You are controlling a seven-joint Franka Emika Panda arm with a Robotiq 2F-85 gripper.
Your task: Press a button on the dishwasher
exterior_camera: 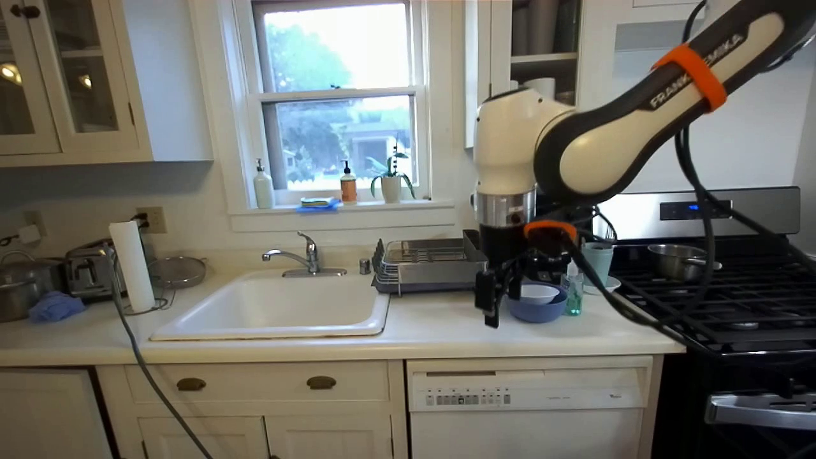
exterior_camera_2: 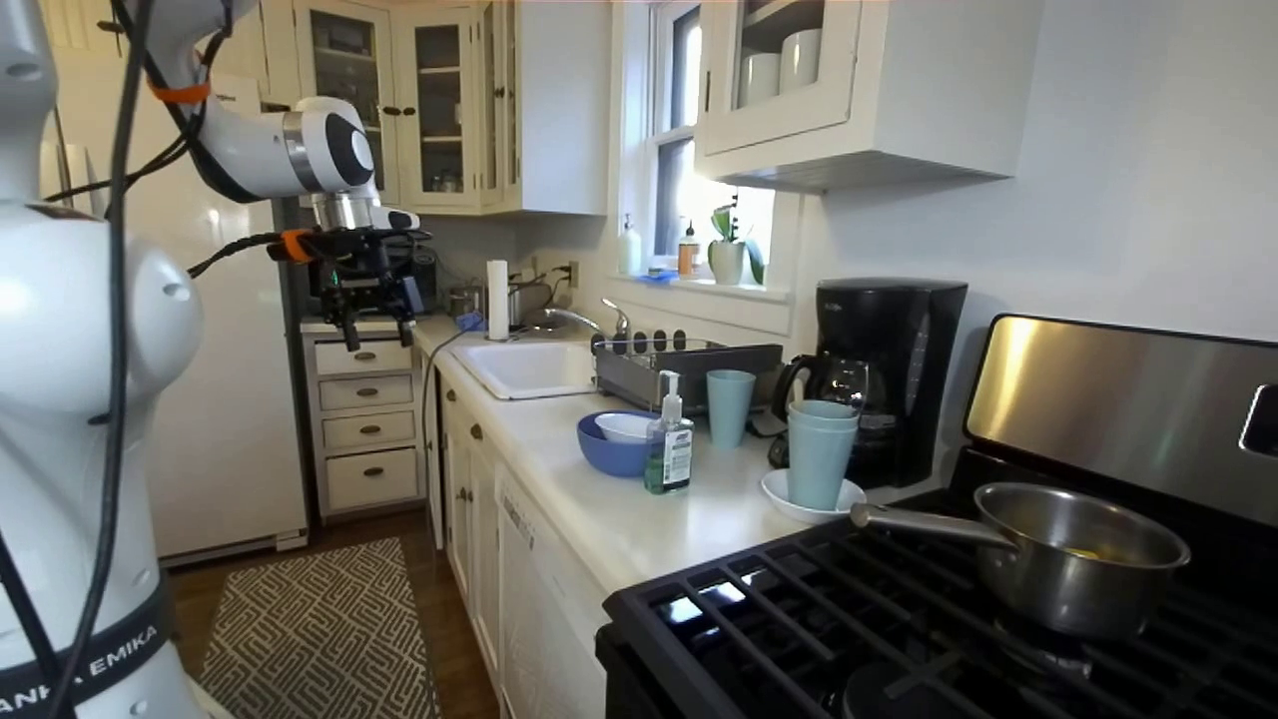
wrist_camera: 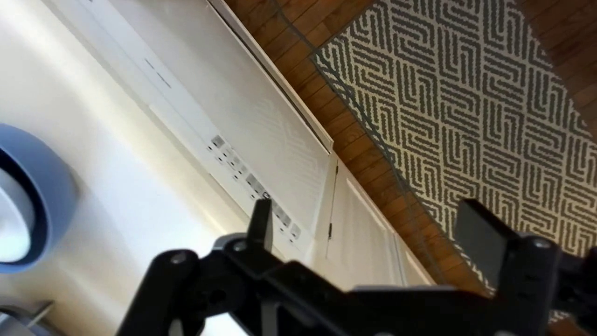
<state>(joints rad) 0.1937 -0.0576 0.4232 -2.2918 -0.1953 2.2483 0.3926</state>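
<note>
The white dishwasher (exterior_camera: 523, 433) is built in under the counter, and its front is shut. Its control strip carries a row of small grey buttons (exterior_camera: 468, 399) at the end near the sink cabinet. The dishwasher (exterior_camera_2: 544, 609) is seen at a steep angle in an exterior view. In the wrist view the dishwasher (wrist_camera: 261, 107) and its buttons (wrist_camera: 254, 184) lie below, one finger partly covering the row. My gripper (exterior_camera: 489, 306) points down, above counter height and apart from the dishwasher. The gripper (exterior_camera_2: 379, 338) is empty, and its fingers stand wide apart in the wrist view (wrist_camera: 367, 210).
The counter edge (exterior_camera: 319, 354) juts above the dishwasher. A blue bowl (exterior_camera: 537, 309) with a white bowl in it, a soap bottle (exterior_camera_2: 671, 449) and a dish rack (exterior_camera: 440, 268) stand on the counter. The stove (exterior_camera_2: 759, 619) adjoins it. A patterned rug (wrist_camera: 443, 102) lies on the floor.
</note>
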